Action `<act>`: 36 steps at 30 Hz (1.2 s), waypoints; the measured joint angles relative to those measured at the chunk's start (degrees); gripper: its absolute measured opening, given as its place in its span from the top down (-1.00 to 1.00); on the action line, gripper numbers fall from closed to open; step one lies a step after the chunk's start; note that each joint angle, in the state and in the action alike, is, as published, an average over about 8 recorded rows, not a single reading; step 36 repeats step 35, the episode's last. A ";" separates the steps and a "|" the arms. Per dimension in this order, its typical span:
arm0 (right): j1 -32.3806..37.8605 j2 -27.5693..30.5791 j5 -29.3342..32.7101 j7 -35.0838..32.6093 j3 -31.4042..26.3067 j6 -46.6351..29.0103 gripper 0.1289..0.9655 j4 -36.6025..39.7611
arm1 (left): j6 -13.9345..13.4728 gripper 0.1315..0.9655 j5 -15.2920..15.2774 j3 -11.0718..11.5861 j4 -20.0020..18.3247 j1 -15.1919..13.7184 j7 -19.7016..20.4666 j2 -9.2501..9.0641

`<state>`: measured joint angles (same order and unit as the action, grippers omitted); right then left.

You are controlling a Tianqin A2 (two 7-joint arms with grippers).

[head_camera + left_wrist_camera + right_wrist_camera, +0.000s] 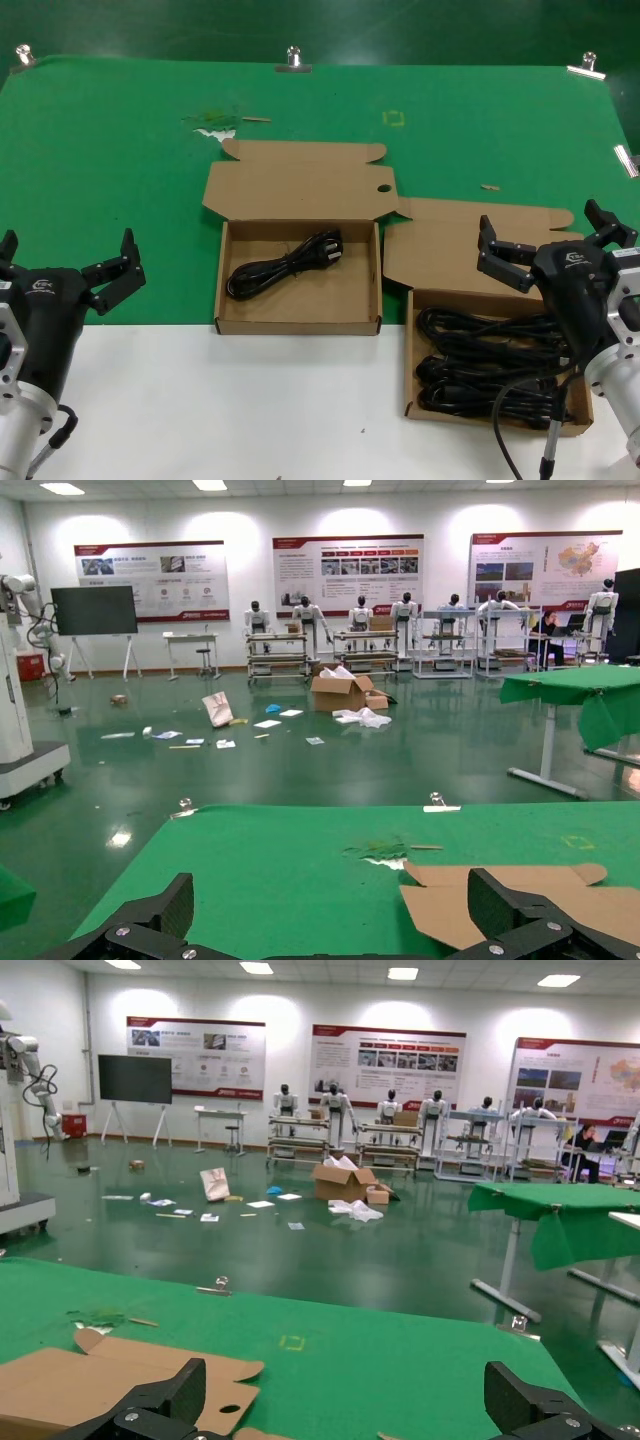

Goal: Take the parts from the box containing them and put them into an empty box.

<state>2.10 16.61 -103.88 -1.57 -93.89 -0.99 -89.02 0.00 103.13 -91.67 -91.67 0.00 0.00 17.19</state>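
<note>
Green table ran ahead of both pincers, white strip nearest the robot. Full box sat directly under the right pincer, its lid flap folded back behind the fingers; black cords filled it in several bundles. Emptier box lay between the pincers, roughly midway, lid flap open away from the robot, a single cord slanting across its floor. Right pincer hovered with fingers spread wide, gripping nothing. Left pincer hung off to the box's left at the table's near edge, fingers likewise wide apart and bare.
</note>
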 joint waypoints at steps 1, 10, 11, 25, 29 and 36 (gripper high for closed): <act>0.00 0.00 0.00 0.00 0.00 0.00 -1.00 0.00 | 0.00 -1.00 0.00 0.00 0.00 0.00 0.00 0.00; 0.00 0.00 0.00 0.00 0.00 0.00 -1.00 0.00 | 0.00 -1.00 0.00 0.00 0.00 0.00 0.00 0.00; 0.00 0.00 0.00 0.00 0.00 0.00 -1.00 0.00 | 0.00 -1.00 0.00 0.00 0.00 0.00 0.00 0.00; 0.00 0.00 0.00 0.00 0.00 0.00 -1.00 0.00 | 0.00 -1.00 0.00 0.00 0.00 0.00 0.00 0.00; 0.00 0.00 0.00 0.00 0.00 0.00 -1.00 0.00 | 0.00 -1.00 0.00 0.00 0.00 0.00 0.00 0.00; 0.00 0.00 0.00 0.00 0.00 0.00 -1.00 0.00 | 0.00 -1.00 0.00 0.00 0.00 0.00 0.00 0.00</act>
